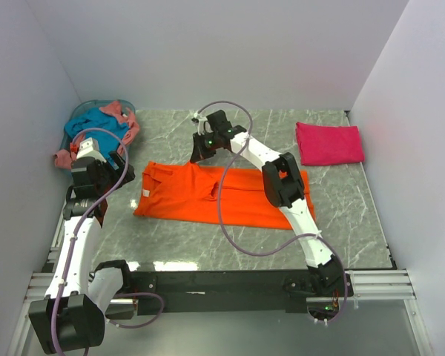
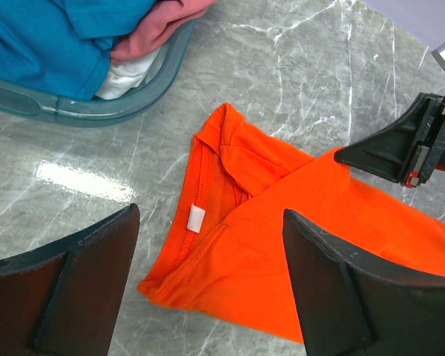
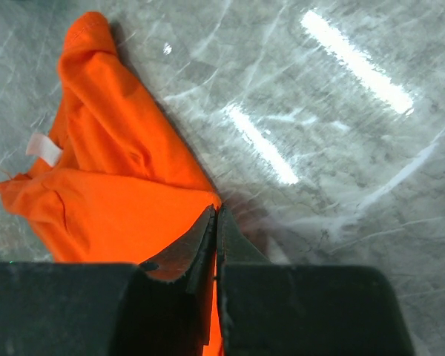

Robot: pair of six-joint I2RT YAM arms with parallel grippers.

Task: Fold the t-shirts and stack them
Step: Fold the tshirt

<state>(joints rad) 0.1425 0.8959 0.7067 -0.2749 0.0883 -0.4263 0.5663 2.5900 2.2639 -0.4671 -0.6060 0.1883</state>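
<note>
Mid-table, right gripper pinches orange shirt's far edge, seemingly mid-fold; left gripper, spread, should take the collar.

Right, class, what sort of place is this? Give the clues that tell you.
Probably a robotics lab cell, not a home: two robot arms bolted at the edge of a table, plain white walls boxing it in, an orange t-shirt laid out for folding.
</note>
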